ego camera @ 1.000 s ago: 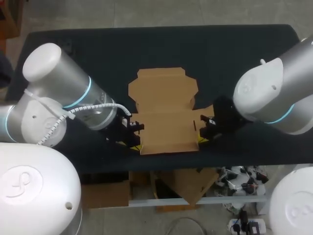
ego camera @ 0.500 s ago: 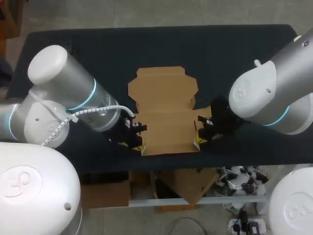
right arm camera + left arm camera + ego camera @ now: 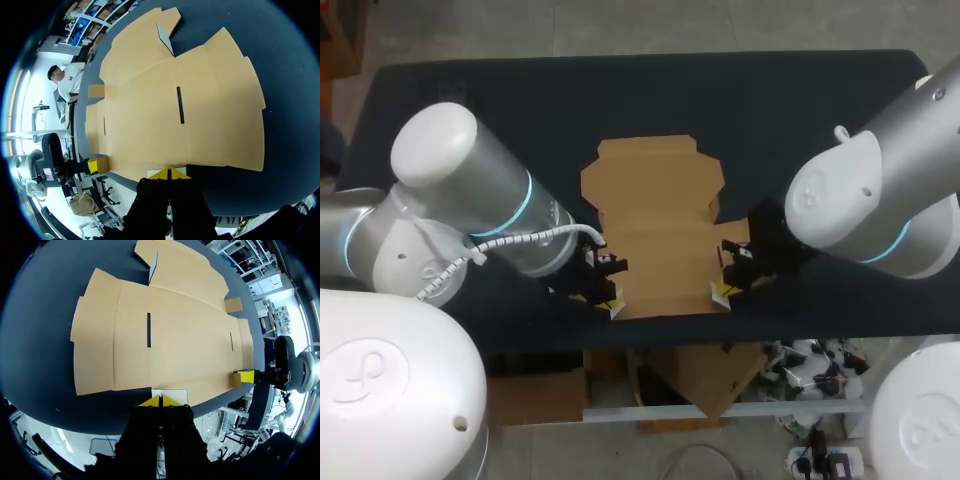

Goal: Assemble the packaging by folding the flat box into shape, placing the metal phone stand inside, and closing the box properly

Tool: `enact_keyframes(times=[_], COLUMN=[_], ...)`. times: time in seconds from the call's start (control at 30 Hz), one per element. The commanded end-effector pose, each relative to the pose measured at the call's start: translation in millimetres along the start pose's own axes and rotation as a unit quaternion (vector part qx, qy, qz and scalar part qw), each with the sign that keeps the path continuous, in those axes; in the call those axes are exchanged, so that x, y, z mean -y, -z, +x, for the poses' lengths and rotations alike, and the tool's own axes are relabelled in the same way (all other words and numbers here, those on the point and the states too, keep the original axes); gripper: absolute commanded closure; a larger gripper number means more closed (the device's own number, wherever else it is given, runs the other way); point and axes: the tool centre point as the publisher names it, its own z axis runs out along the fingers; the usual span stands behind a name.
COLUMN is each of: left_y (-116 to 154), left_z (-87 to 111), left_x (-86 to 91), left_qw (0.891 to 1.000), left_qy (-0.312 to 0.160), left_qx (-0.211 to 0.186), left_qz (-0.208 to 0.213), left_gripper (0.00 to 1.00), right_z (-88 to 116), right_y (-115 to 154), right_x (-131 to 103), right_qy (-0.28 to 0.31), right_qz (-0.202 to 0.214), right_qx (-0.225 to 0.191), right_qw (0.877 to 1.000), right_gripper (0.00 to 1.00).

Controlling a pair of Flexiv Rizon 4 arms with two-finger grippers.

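The flat brown cardboard box point(image 3: 655, 230) lies unfolded on the dark table, with two narrow slots cut in its middle panel. My left gripper point(image 3: 612, 306) is at the sheet's near left corner, shut, its yellow tips pressed together against the near edge point(image 3: 160, 401). At the near right corner my right gripper point(image 3: 722, 291) is shut the same way, tips meeting at the edge point(image 3: 169, 173). Each wrist view shows the cardboard point(image 3: 175, 335) point(image 3: 165, 110) ahead of its fingers and the other gripper point(image 3: 245, 376) point(image 3: 98, 165) across it. No metal phone stand is in view.
The dark table point(image 3: 770, 100) extends bare behind and to both sides of the cardboard. Its front edge runs just under both grippers. A small flap point(image 3: 152, 269) stands up at the far part of the sheet.
Both arms have shifted inward. The left gripper moved right and the right gripper moved left, closing in on the cardboard's near corners. The sheet itself stays put.
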Motion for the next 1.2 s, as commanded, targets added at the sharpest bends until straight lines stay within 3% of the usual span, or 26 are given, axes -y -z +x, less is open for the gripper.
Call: enact_keyframes(times=[0.03, 1.2], left_y=[-6, -11], left_z=[5.6, 16.1], left_x=[-0.6, -6.0], left_qw=[1.0, 1.0], left_qy=[0.0, -0.008], left_qx=[0.006, 0.012], left_qz=[0.003, 0.021], left_gripper=[1.0, 1.0], right_z=[2, 4], right_y=[-4, -7], right_x=[3, 4], right_qy=[-0.001, -0.006], right_qz=[-0.001, 0.0], right_qx=[0.004, 0.014], right_qw=[1.0, 1.0], right_gripper=[1.0, 1.0])
